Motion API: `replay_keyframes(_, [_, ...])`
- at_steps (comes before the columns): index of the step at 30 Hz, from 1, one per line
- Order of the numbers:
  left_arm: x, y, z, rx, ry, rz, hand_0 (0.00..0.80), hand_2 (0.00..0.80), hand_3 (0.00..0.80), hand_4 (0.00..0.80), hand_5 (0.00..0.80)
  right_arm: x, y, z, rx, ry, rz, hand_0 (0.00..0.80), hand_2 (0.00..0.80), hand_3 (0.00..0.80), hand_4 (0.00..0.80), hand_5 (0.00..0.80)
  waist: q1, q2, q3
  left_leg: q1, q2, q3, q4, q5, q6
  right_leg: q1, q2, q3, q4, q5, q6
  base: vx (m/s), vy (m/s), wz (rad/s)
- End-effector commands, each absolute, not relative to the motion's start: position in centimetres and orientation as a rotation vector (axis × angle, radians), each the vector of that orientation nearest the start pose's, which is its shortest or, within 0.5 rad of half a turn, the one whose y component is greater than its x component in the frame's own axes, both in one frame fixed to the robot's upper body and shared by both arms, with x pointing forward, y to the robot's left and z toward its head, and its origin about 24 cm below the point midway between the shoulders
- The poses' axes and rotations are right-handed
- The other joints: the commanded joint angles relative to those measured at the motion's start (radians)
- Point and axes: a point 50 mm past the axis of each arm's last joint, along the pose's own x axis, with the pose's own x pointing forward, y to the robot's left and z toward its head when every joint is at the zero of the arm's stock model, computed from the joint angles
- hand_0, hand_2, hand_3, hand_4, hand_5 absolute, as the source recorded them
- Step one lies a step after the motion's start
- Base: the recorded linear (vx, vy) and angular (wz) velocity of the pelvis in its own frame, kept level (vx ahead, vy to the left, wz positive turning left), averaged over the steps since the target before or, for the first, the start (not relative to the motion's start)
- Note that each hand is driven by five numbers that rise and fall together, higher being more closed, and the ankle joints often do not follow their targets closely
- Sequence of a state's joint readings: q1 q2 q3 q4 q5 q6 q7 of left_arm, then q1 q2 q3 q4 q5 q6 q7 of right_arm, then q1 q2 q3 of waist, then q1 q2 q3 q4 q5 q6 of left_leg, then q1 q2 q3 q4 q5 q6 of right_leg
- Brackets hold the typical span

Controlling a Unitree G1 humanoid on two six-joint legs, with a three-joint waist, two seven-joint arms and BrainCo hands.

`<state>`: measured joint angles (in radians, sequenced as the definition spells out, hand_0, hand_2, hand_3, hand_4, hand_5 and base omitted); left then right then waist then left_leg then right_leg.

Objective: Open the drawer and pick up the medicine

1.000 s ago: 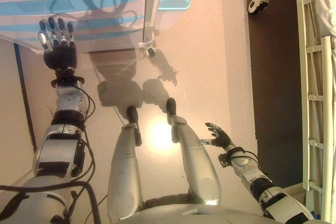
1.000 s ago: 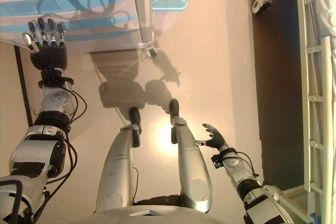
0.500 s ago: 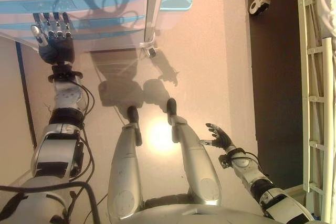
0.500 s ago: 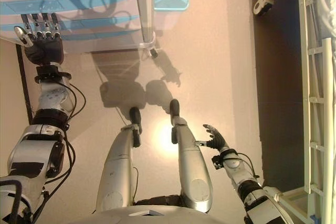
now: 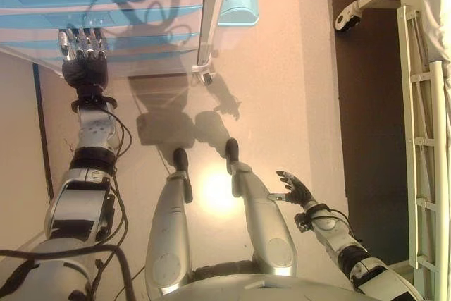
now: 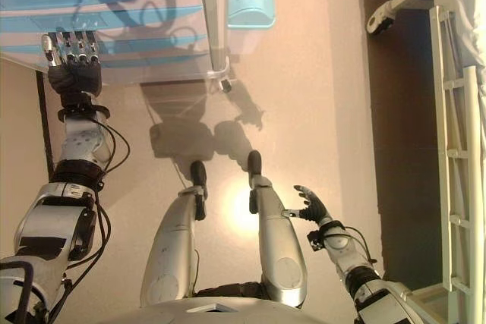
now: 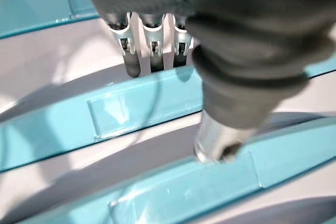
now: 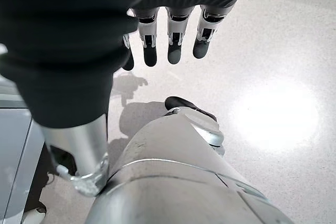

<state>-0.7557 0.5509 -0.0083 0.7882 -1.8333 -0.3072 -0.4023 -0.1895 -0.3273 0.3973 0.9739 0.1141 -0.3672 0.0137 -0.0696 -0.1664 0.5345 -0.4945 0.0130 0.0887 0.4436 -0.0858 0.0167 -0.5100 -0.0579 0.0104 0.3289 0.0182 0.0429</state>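
A white drawer unit (image 5: 141,5) with several blue drawer fronts stands on the floor ahead of me, all of its drawers closed. My left hand (image 5: 83,54) is stretched out to a lower drawer front. In the left wrist view its fingers (image 7: 152,56) are straight, with the tips against the upper edge of a blue drawer front (image 7: 142,108), and the thumb (image 7: 220,140) rests over the blue front below. My right hand (image 6: 310,204) hangs open and idle beside my right leg. No medicine is in sight.
A light blue bin (image 5: 239,1) sits to the right of the drawer unit, whose caster (image 5: 204,75) stands at its near corner. A white ladder-like frame (image 5: 423,139) and a dark floor strip (image 5: 366,103) run along the right side.
My left hand has risen a little at the drawer front, and its fingers have tipped onto the blue strip. The camera has shifted a little. The right hand has stayed put.
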Motion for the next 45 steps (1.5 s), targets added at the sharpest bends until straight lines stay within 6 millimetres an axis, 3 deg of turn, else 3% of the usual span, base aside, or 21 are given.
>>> replay_keyframes(1, [31.9,24.8,34.0,-0.804,-1.223,-0.720,0.800,0.800,0.800,0.800,0.800,20.4,-20.3,-9.7,-0.440,0.522,0.289,0.000,0.000,0.000,0.000,0.000,0.026,0.051,-0.054,0.056,-0.074,0.017,0.019,-0.122,0.035,0.101,0.007,-0.006,-0.057,-0.024,0.005,-0.056,-0.011,0.02])
replay_keyframes(3, [32.0,24.7,32.9,-0.831,-1.213,-0.729,0.800,0.800,0.800,0.800,0.800,20.4,-20.3,-9.6,-0.451,0.518,0.295,0.000,0.000,0.000,0.000,0.000,0.038,0.053,-0.059,0.065,-0.078,0.006,0.005,-0.107,0.033,0.108,0.004,-0.013,-0.049,-0.032,-0.001,-0.075,-0.025,0.02])
replay_keyframes(7, [32.1,24.8,28.0,-0.917,-1.127,-0.681,0.800,0.800,0.800,0.800,0.800,20.3,-20.1,-9.6,-0.470,0.520,0.300,0.000,0.000,0.000,0.000,0.000,0.084,0.064,-0.074,0.107,-0.082,-0.034,-0.026,-0.094,0.019,0.155,-0.007,-0.055,-0.011,-0.088,-0.011,-0.046,-0.079,0.08])
replay_keyframes(10, [32.1,24.4,22.5,-0.996,-1.004,-0.617,0.800,0.800,0.800,0.800,0.800,20.3,-20.1,-9.7,-0.481,0.530,0.288,0.000,0.000,0.000,0.000,0.000,0.121,0.074,-0.088,0.142,-0.086,-0.067,-0.064,-0.069,0.007,0.195,-0.020,-0.092,0.003,-0.120,-0.018,-0.070,-0.114,0.38])
replay_keyframes(14, [30.1,23.5,13.2,-1.114,-0.802,-0.511,0.800,0.800,0.800,0.800,0.800,19.9,-21.0,-9.9,-0.517,0.566,0.264,0.000,0.000,0.000,0.000,0.000,0.176,0.106,-0.117,0.208,-0.084,-0.133,-0.139,-0.019,-0.014,0.270,-0.032,-0.141,0.001,-0.154,-0.031,-0.043,-0.096,0.48])
replay_keyframes(15, [29.8,23.3,12.2,-1.125,-0.772,-0.492,0.800,0.800,0.800,0.800,0.800,19.7,-21.2,-10.0,-0.527,0.570,0.265,0.000,0.000,0.000,0.000,0.000,0.181,0.111,-0.123,0.217,-0.082,-0.142,-0.152,-0.011,-0.017,0.280,-0.032,-0.149,-0.003,-0.157,-0.033,-0.023,-0.084,0.66])
replay_keyframes(16, [28.7,23.3,9.5,-1.158,-0.698,-0.457,0.800,0.800,0.800,0.800,0.800,19.6,-21.8,-10.0,-0.535,0.586,0.252,0.000,0.000,0.000,0.000,0.000,0.201,0.121,-0.135,0.243,-0.076,-0.161,-0.175,-0.002,-0.025,0.311,-0.034,-0.167,-0.007,-0.172,-0.037,-0.043,-0.072,0.72])
replay_keyframes(17, [28.4,23.5,8.6,-1.170,-0.672,-0.424,0.800,0.800,0.800,0.800,0.800,19.6,-22.1,-10.0,-0.547,0.586,0.253,0.000,0.000,0.000,0.000,0.000,0.205,0.126,-0.142,0.249,-0.073,-0.169,-0.188,0.010,-0.028,0.320,-0.035,-0.178,-0.017,-0.167,-0.039,-0.011,-0.089,0.69])
replay_keyframes(18, [26.8,24.1,5.8,-1.193,-0.604,-0.383,0.800,0.800,0.800,0.800,0.800,19.6,-23.0,-9.8,-0.556,0.606,0.242,0.000,0.000,0.000,0.000,0.000,0.223,0.136,-0.153,0.276,-0.064,-0.186,-0.212,0.022,-0.039,0.353,-0.035,-0.199,-0.023,-0.181,-0.045,-0.034,-0.056,0.66])
replay_keyframes(20, [24.7,25.1,2.8,-1.223,-0.535,-0.308,0.800,0.800,0.800,0.800,0.800,19.7,-24.1,-9.6,-0.569,0.623,0.227,0.000,0.000,0.000,0.000,0.000,0.245,0.152,-0.176,0.302,-0.056,-0.203,-0.250,0.047,-0.051,0.385,-0.036,-0.231,-0.042,-0.183,-0.054,-0.018,-0.035,0.56])
replay_keyframes(28, [17.1,28.2,-4.9,-1.277,-0.317,0.045,0.800,0.800,0.800,0.800,0.800,19.8,-26.9,-9.2,-0.580,0.685,0.180,0.000,0.000,0.000,0.000,0.000,0.301,0.187,-0.245,0.371,-0.059,-0.251,-0.310,0.079,-0.072,0.450,-0.050,-0.304,-0.065,-0.192,-0.061,-0.014,0.008,0.43])
replay_keyframes(36, [12.3,28.1,-9.4,-1.193,-0.008,0.289,0.800,0.800,0.800,0.800,0.800,18.7,-26.8,-9.9,-0.548,0.701,0.179,0.000,0.000,0.000,0.000,0.000,0.295,0.185,-0.301,0.413,-0.077,-0.265,-0.336,0.080,-0.068,0.482,-0.050,-0.306,-0.101,-0.173,-0.048,0.028,0.049,0.26])
replay_keyframes(37, [11.8,28.2,-9.9,-1.143,0.071,0.337,0.436,0.436,0.436,0.436,0.436,18.5,-26.8,-10.0,-0.544,0.705,0.174,0.000,0.000,0.000,0.000,0.000,0.291,0.183,-0.308,0.418,-0.080,-0.264,-0.337,0.079,-0.067,0.486,-0.050,-0.303,-0.107,-0.170,-0.047,0.061,0.050,0.05])
replay_keyframes(38, [11.3,28.2,-10.6,-1.089,0.168,0.396,0.000,0.000,0.000,0.000,0.000,18.2,-26.8,-10.2,-0.546,0.714,0.168,0.000,0.000,0.000,0.000,0.000,0.286,0.182,-0.316,0.422,-0.081,-0.262,-0.339,0.077,-0.066,0.489,-0.049,-0.300,-0.113,-0.167,-0.045,0.068,0.053,0.02])
replay_keyframes(41, [9.9,28.8,-12.1,-0.859,0.416,0.520,0.000,0.000,0.000,0.000,0.000,17.2,-27.1,-11.0,-0.582,0.765,0.123,0.000,0.000,0.000,0.000,0.000,0.266,0.175,-0.336,0.435,-0.089,-0.255,-0.338,0.067,-0.059,0.498,-0.049,-0.287,-0.132,-0.157,-0.039,0.070,0.047,0.01])
replay_keyframes(44, [9.4,29.1,-12.7,-0.655,0.578,0.543,0.000,0.000,0.000,0.000,0.000,16.3,-27.9,-11.3,-0.632,0.789,0.019,0.000,0.000,0.000,0.000,0.000,0.246,0.170,-0.353,0.446,-0.096,-0.243,-0.333,0.051,-0.049,0.506,-0.047,-0.265,-0.147,-0.147,-0.033,0.088,0.041,-0.01])
replay_keyframes(45, [9.2,29.2,-13.0,-0.512,0.663,0.530,0.000,0.000,0.000,0.000,0.000,16.1,-28.1,-11.1,-0.644,0.763,-0.039,0.000,0.000,0.000,0.000,0.000,0.235,0.168,-0.360,0.453,-0.099,-0.237,-0.333,0.044,-0.044,0.509,-0.044,-0.253,-0.154,-0.142,-0.028,0.097,0.037,-0.04])
